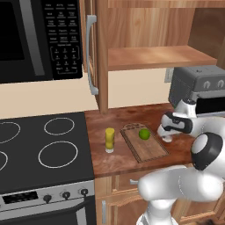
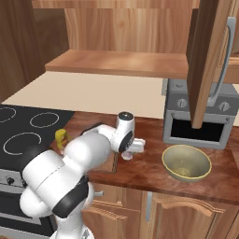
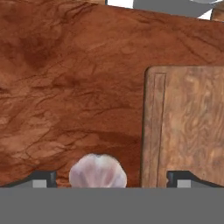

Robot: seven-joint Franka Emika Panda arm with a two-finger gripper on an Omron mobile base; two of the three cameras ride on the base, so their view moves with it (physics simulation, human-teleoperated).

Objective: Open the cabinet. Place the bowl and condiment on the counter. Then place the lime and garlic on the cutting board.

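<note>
Claw low over the table beside the cutting board, garlic between its spread tips

Open cabinet (image 1: 99,52) above the table (image 1: 110,162); bowl (image 2: 186,162) near the toaster oven (image 2: 198,116); cutting board (image 1: 144,143) carrying the lime (image 1: 143,133); condiment bottle (image 1: 109,139) standing left of it; claw (image 3: 111,178) spread wide; garlic (image 3: 98,172) on the table, just beside the board's edge.

The counter (image 1: 114,160) is dark reddish-brown with a mottled grain, and the cutting board (image 1: 144,143) on it is a lighter brown wood. The lime (image 1: 144,134) is bright green, the condiment (image 1: 110,139) yellow, the bowl (image 2: 186,162) dull olive-yellow, and the garlic (image 3: 98,171) pale pinkish-white. The cabinet (image 1: 149,57) is warm honey wood, the stove (image 1: 39,149) black with white ring marks.
</note>
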